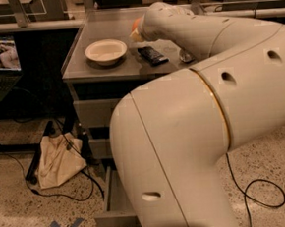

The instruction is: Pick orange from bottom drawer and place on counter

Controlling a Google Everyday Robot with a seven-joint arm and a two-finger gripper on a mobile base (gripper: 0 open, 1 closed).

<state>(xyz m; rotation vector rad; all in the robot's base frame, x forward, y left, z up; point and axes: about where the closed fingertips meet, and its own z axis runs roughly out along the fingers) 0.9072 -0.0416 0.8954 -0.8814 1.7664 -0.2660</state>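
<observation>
my end effector [135, 33], by the orange [136, 23], sits over the surface [80, 70] at two o'clock from the cream bowl [106, 51]; whether it grips, i cannot tell. the bottom drawer [112, 206] is open.

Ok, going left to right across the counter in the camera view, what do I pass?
Bowl → orange, at the gripper, mostly hidden behind the arm → dark flat object → small shiny object by the arm.
</observation>
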